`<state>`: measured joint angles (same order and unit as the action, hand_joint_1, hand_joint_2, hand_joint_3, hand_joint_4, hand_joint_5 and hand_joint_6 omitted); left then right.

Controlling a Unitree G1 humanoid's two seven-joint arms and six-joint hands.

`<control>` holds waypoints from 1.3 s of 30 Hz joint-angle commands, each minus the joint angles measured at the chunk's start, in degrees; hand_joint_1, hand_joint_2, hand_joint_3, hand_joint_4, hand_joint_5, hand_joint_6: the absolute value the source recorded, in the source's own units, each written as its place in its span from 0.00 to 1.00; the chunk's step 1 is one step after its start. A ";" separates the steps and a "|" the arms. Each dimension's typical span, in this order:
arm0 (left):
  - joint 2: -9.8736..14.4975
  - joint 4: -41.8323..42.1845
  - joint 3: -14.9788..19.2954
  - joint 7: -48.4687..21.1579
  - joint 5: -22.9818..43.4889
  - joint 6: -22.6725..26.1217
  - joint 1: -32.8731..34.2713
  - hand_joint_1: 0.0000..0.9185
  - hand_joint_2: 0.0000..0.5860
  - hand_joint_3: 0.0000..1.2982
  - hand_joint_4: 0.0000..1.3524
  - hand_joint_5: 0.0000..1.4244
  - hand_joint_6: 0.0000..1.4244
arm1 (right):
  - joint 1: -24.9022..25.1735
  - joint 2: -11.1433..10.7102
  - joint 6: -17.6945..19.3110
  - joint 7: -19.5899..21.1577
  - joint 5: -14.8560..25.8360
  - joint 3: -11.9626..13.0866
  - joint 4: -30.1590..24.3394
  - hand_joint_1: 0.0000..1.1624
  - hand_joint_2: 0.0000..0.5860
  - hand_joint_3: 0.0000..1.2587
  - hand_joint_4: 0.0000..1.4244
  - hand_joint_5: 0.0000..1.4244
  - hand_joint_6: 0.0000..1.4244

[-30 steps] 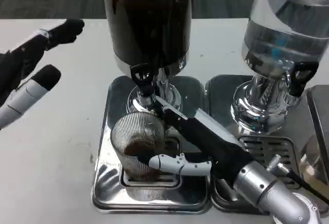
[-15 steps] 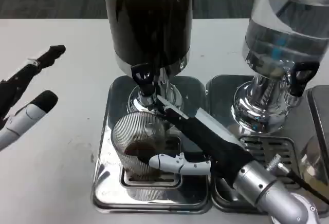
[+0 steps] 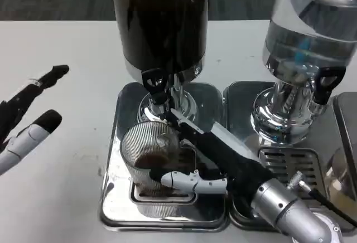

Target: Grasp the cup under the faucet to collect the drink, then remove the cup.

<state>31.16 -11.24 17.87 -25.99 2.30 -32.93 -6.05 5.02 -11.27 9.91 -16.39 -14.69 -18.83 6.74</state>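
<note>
The ribbed clear cup (image 3: 150,156) stands on the grate of the steel drip tray (image 3: 114,198), directly below the black faucet (image 3: 154,82) of the dark drink dispenser (image 3: 160,23), with dark liquid pooled in its bottom. The right hand (image 3: 215,156) reaches in from about 4 o'clock and holds its open fingers around the cup, not yet gripping it, one white finger (image 3: 192,180) curled across its near side at the base and another lying against its far side. At about 9 o'clock from the cup, well apart from it over the white table (image 3: 61,198), the left hand (image 3: 25,120) hovers with fingers spread and nothing in them. At 2 o'clock stands a second dispenser (image 3: 307,37) of clear liquid on its own tray (image 3: 240,95).
</note>
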 commanded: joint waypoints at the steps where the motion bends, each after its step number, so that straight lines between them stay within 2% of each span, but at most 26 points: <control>1: 0.55 -0.66 -0.18 0.19 0.68 -0.45 -0.43 0.00 0.13 0.11 0.04 0.05 0.03 | 0.90 -0.10 0.59 -0.33 -0.66 -0.79 0.64 0.46 0.32 0.00 0.00 0.00 0.01; 5: 0.58 -0.62 0.01 0.21 0.88 -0.35 -0.75 0.00 0.13 0.12 0.05 0.05 0.03 | 1.36 -0.34 0.17 -0.10 -1.95 -1.36 0.40 0.46 0.31 0.00 0.00 0.00 0.00; 6: 0.59 -0.57 0.05 0.20 0.95 -0.34 -0.81 0.00 0.13 0.12 0.05 0.05 0.03 | 1.38 -0.34 0.20 -0.11 -2.01 -1.39 0.52 0.49 0.30 0.00 0.00 0.00 0.00; 15: 0.72 -0.84 -0.05 -0.27 1.68 0.08 -0.90 0.00 0.14 0.13 0.06 0.06 0.03 | 1.51 0.06 0.14 0.06 -2.34 -1.48 1.16 0.55 0.29 0.00 0.00 0.00 0.00; 34: 1.26 -0.94 0.42 -0.06 2.57 0.59 -1.46 0.00 0.15 0.14 0.07 0.06 0.03 | 2.33 1.69 -0.38 2.94 -5.27 -3.21 1.39 0.57 0.28 0.00 0.00 0.00 0.01; 39: 1.30 -0.80 0.43 0.02 2.61 0.74 -1.62 0.00 0.15 0.14 0.07 0.06 0.03 | 2.19 1.87 -0.45 4.12 -6.74 -3.62 0.90 0.59 0.29 0.00 0.00 0.00 0.04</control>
<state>31.62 -12.09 17.90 -26.00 4.24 -32.69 -7.09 6.66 -9.57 9.88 -12.87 -20.04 -21.75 7.95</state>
